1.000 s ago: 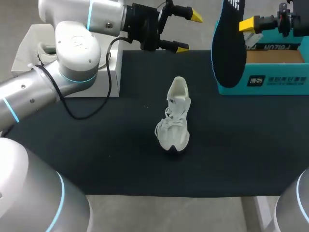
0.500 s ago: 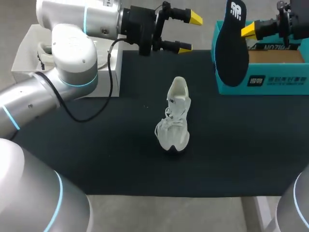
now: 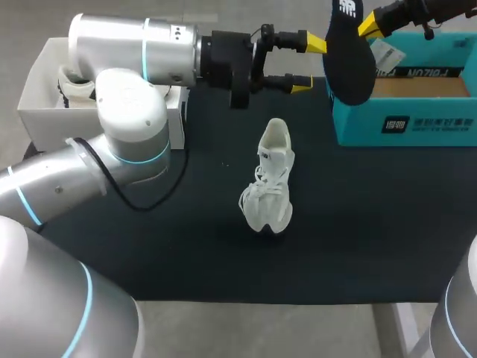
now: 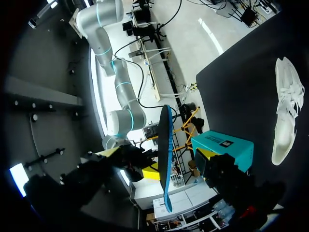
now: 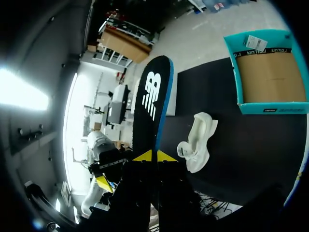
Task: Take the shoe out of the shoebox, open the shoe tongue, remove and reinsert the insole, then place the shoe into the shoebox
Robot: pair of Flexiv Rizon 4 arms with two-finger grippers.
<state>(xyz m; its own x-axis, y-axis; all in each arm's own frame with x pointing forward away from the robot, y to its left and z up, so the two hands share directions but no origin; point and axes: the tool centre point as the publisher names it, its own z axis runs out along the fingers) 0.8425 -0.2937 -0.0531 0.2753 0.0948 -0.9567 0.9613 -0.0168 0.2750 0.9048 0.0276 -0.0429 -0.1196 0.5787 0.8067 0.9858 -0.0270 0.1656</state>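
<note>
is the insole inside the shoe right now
No, the right gripper holds the insole in the air, away from the shoe.

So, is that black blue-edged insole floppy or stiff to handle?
Probably stiff: pinched by the right gripper, the black blue-edged insole holds a nearly straight shape. It looks thin edge-on, so likely light and bendy.

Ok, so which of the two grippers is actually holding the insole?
The right gripper, up by the teal shoebox: its yellow tips pinch the dark insole. The left gripper is open and holds nothing.
</note>
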